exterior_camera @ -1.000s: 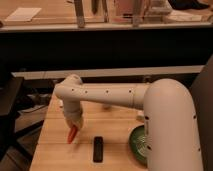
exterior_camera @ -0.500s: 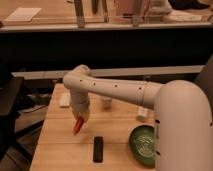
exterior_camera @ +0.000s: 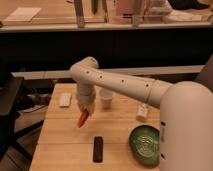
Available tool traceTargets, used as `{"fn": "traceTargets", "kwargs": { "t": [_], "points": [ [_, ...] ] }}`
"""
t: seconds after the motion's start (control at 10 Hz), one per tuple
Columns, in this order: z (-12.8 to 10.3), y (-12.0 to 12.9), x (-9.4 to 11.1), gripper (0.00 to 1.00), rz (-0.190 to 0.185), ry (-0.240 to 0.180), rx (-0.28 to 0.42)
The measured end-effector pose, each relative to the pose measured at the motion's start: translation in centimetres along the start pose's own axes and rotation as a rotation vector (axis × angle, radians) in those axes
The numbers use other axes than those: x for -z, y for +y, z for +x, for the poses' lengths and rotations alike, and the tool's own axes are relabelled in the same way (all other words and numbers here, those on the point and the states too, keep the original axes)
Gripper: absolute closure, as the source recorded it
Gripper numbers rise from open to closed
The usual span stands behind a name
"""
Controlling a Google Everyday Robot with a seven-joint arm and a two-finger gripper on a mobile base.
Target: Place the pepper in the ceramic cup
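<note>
The orange-red pepper [exterior_camera: 83, 119] hangs point-down from my gripper [exterior_camera: 87, 108], which is shut on its upper end, above the wooden table [exterior_camera: 60, 145]. The white ceramic cup [exterior_camera: 106, 98] stands upright on the table just to the right of the gripper and slightly farther back, apart from the pepper. My white arm [exterior_camera: 125, 86] reaches in from the right and bends down to the gripper.
A black remote [exterior_camera: 98, 149] lies near the table's front, below the pepper. A round green bowl [exterior_camera: 145, 143] sits at the front right. A small white bottle [exterior_camera: 142, 111] stands right of the cup, and a flat white object [exterior_camera: 65, 100] lies at the back left.
The arm has carried the pepper to the right and farther back, closer to the cup. The camera view has not shifted, so the table and bowl sit the same in frame.
</note>
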Motion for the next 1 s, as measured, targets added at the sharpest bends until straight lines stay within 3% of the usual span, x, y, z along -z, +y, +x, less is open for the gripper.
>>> {"fn": "traceTargets", "kwargs": {
  "t": [0.3, 0.6, 1.0],
  "points": [
    [1.0, -0.2, 1.1, 0.99, 0.01, 0.005, -0.026],
    [4.5, 0.3, 2.4, 0.99, 0.022, 0.014, -0.093],
    [6.1, 0.6, 2.9, 0.99, 0.031, 0.02, -0.131]
  ]
}}
